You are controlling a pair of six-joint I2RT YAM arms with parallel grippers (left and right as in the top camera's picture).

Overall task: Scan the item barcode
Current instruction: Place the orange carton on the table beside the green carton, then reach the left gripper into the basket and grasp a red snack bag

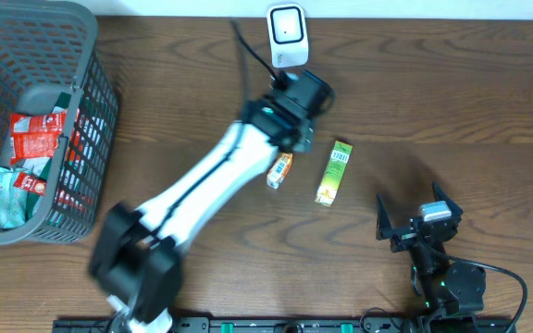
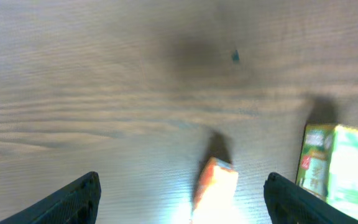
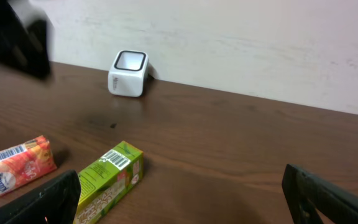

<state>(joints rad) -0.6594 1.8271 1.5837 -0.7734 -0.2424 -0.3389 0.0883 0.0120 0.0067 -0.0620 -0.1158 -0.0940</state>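
Note:
A small orange packet (image 1: pixel 279 169) lies on the wooden table below the white barcode scanner (image 1: pixel 287 35). Just beside it lies a green carton (image 1: pixel 334 172). My left gripper (image 1: pixel 297 139) hovers over the packet's far end. In the left wrist view its jaws (image 2: pixel 182 202) stand wide apart, and the orange packet (image 2: pixel 216 186) sits between them untouched and washed out by glare. The green carton (image 2: pixel 337 168) lies off to the right. My right gripper (image 3: pixel 182 199) is open and empty near the front edge. In its view the packet (image 3: pixel 14 165), the carton (image 3: pixel 110 180) and the scanner (image 3: pixel 128 73) all show, with barcodes facing up.
A grey mesh basket (image 1: pixel 81 111) holding several red and green packets stands at the left edge. My left arm (image 1: pixel 202 185) stretches diagonally across the table's middle. The right gripper (image 1: pixel 413 220) rests at the front right, apart from the items.

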